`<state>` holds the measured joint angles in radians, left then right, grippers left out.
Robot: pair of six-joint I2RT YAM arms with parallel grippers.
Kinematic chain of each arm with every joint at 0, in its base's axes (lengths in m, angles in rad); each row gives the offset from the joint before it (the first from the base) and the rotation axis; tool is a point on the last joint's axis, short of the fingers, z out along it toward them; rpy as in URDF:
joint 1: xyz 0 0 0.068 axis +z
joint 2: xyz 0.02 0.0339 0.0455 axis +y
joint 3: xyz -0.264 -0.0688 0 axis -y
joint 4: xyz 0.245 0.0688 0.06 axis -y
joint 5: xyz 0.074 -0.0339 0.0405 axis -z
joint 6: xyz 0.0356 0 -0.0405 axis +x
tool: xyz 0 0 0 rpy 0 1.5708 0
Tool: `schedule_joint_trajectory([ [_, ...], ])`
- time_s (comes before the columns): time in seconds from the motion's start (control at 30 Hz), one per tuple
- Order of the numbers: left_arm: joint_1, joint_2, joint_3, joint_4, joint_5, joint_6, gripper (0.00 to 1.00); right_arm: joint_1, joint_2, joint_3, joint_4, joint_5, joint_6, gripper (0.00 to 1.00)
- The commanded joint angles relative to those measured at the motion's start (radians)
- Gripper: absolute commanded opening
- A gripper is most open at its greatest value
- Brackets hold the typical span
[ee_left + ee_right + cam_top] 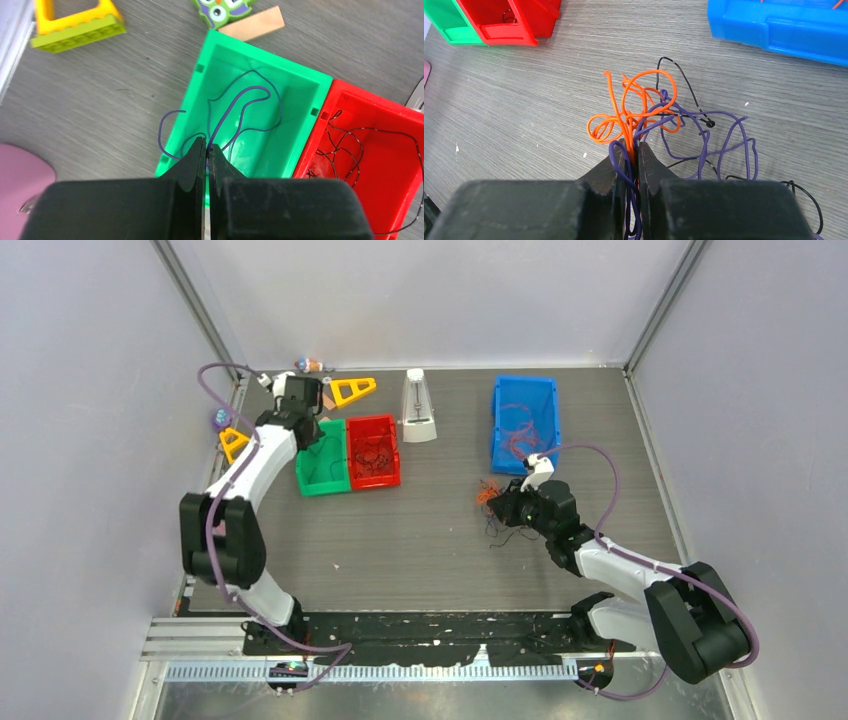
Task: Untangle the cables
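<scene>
Wrist views: orange and purple strands of the cables (659, 115) are pinched by the right end effector (631, 147), the tangle being spread on the table (524, 100), while 1 purple strand (240, 100) is clamped by the left end effector (206, 147) above the green bin (272, 55).

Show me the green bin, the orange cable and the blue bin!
green bin (272, 56), left wrist view, far rim
orange cable (629, 131), right wrist view, bunched middle
blue bin (774, 32), right wrist view, side wall

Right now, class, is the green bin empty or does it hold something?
Not empty: a dark cable lies looped inside the green bin, below the purple one held in the shut left end effector.
</scene>
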<state>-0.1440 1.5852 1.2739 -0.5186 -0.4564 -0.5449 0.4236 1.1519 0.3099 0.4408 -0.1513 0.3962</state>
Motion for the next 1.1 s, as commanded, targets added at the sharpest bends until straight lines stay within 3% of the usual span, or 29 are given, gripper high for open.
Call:
schedule_joint_trajectory([
  [0.0,0.004,0.127,0.15,-0.135,0.114,0.034,0.0,0.004,-0.023,-0.006,0.047,0.009,-0.001,0.05],
  [0.13,0.007,0.249,0.238,-0.215,0.223,0.039,0.0,0.004,-0.028,-0.006,0.044,0.011,-0.002,0.05],
  [0.3,0.031,0.325,0.246,-0.196,0.32,0.031,0.0,0.004,-0.029,-0.006,0.042,0.006,-0.004,0.05],
  [0.43,0.04,0.309,0.227,-0.165,0.371,0.068,0.07,0.004,-0.034,-0.009,0.042,0.005,-0.004,0.06],
  [0.73,0.036,0.054,0.045,-0.045,0.414,0.096,0.53,0.039,0.057,0.08,0.033,-0.117,0.02,0.05],
  [0.93,-0.002,-0.132,-0.067,0.01,0.452,0.105,0.77,0.248,0.114,0.285,-0.062,-0.1,0.005,0.08],
  [1.0,-0.031,-0.179,-0.088,0.008,0.453,0.115,0.83,0.283,0.123,0.355,-0.108,-0.089,0.011,0.43],
  [1.03,-0.052,-0.214,-0.103,0.016,0.452,0.121,0.87,0.288,0.122,0.386,-0.126,-0.079,0.03,0.71],
  [1.07,-0.075,-0.239,-0.121,0.024,0.452,0.126,0.89,0.288,0.12,0.401,-0.175,-0.045,0.034,0.79],
])
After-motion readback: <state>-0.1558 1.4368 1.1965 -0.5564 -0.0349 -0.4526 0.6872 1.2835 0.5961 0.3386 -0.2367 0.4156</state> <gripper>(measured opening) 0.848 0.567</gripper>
